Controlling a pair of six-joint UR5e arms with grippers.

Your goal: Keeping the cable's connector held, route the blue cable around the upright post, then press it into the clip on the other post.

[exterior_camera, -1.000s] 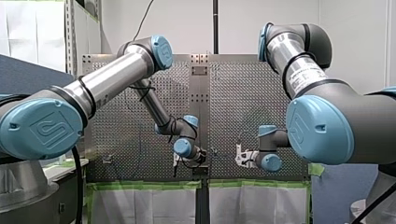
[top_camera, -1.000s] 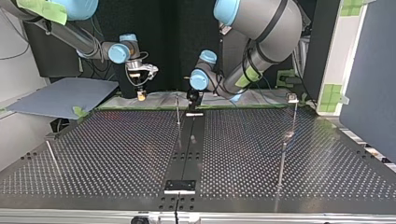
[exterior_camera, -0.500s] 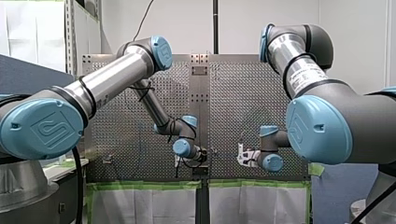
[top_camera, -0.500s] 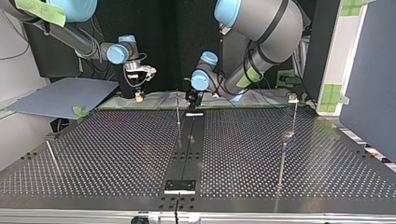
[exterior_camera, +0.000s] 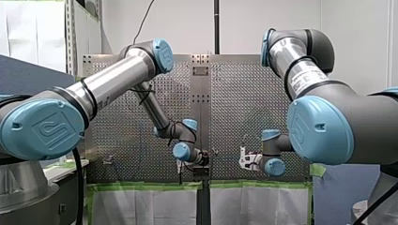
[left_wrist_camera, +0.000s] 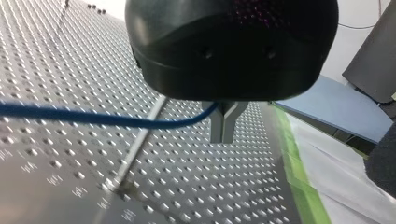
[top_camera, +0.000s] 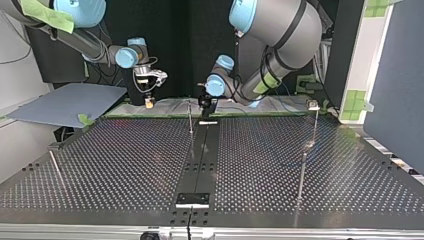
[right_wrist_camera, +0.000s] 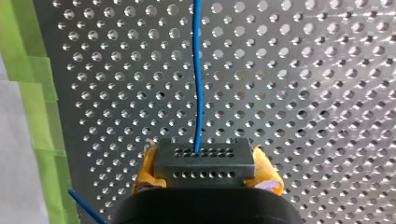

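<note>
**Blue cable (right_wrist_camera: 198,79) gripped twice, close to the upright post (top_camera: 190,117)**

Yellow pads (right_wrist_camera: 145,169) of my right end effector (right_wrist_camera: 204,171) are clamped on the black connector (right_wrist_camera: 204,157), one pad on each side, and the block fills the whole gap between them. The blue cable leaves the connector's face of small holes and runs straight ahead over the perforated counter (right_wrist_camera: 327,93). In the top view this end effector hangs near the upright post, off to the post's left, above the counter's far edge.

My left end effector (left_wrist_camera: 223,138) has its metal fingers (left_wrist_camera: 217,128) together, with the tips touching. The blue cable meets them near their roots, where they fork, so the fingers are closed around it. From there it stretches away to one side in a shallow sag. In the left wrist view it crosses in front of the upright post, and I cannot tell whether it touches the post. In the top view this end effector sits just beside the upright post's top, on the post's right, low over the counter.

The other post (top_camera: 309,145), with the clip (top_camera: 313,105) at its top, stands well apart from the upright post, far to its right in the top view. No cable is visible in the clip.

Green tape (right_wrist_camera: 37,93) lines the counter's edge on the arms' side of the upright post.
</note>
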